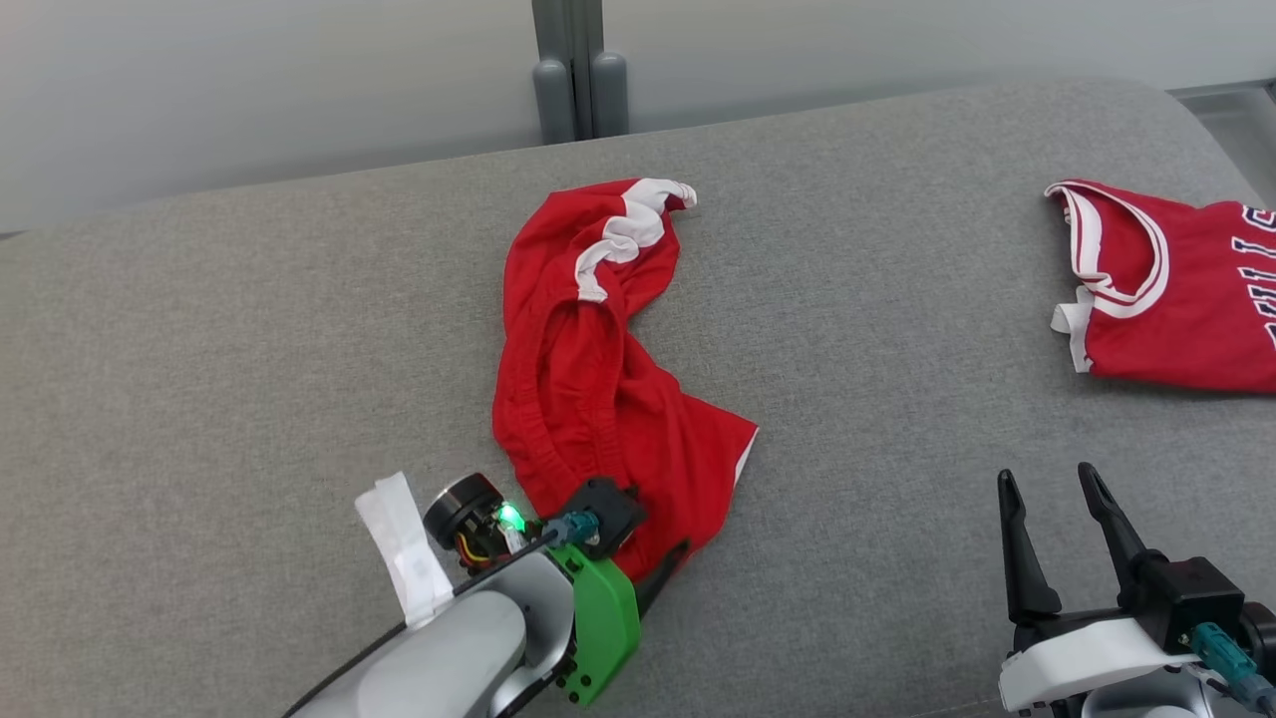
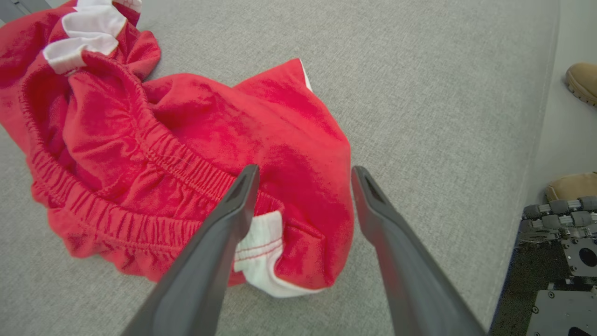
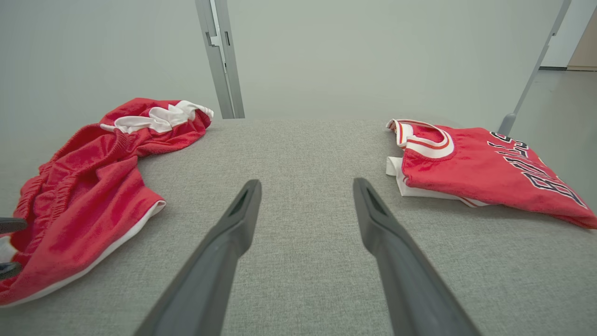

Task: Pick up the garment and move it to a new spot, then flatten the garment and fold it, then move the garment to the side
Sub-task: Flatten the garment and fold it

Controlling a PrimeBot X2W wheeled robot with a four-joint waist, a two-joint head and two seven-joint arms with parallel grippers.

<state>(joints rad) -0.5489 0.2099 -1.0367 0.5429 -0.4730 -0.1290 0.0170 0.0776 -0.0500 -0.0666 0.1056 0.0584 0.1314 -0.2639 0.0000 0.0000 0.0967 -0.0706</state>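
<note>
On the grey pad (image 1: 897,349), crumpled red shorts (image 2: 186,126) under the wide-open left claw (image 2: 304,170).

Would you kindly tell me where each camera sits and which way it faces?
Head view: on the head, looking forward and down at the grey padded surface, crumpled red shorts and folded jersey; left forearm lower left, right jaws lower right.
Left wrist view: on the left wrist, looking along the open left jaws down onto the shorts.
Right wrist view: on the right wrist, looking low across the surface between both garments, past the open right jaws.
Shared: all three show the shorts.
</note>
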